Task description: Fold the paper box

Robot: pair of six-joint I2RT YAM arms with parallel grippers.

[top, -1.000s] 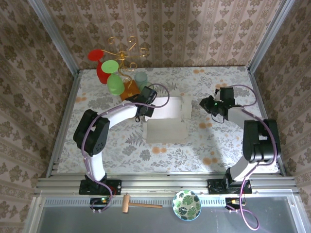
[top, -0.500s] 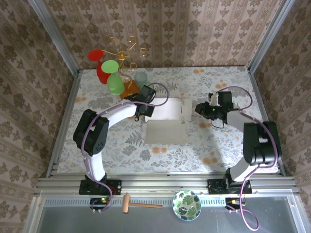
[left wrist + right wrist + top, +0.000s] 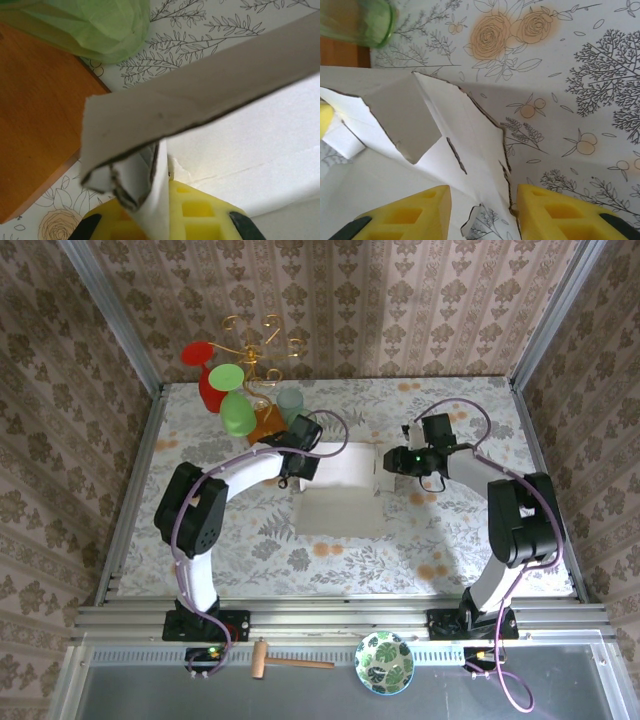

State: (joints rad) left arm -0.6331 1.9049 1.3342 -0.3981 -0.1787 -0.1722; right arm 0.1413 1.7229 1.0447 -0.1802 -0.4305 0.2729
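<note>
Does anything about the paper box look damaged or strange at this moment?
Yes. The paper box has ragged, torn-looking edges along its flap in the right wrist view. In the left wrist view, one corner looks crumpled and frayed.

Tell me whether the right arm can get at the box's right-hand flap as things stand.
Probably yes. The right gripper is open, its jaws straddling the torn edge of the paper box, one finger over the cardboard and one over the table. Nothing stands between them.
</note>
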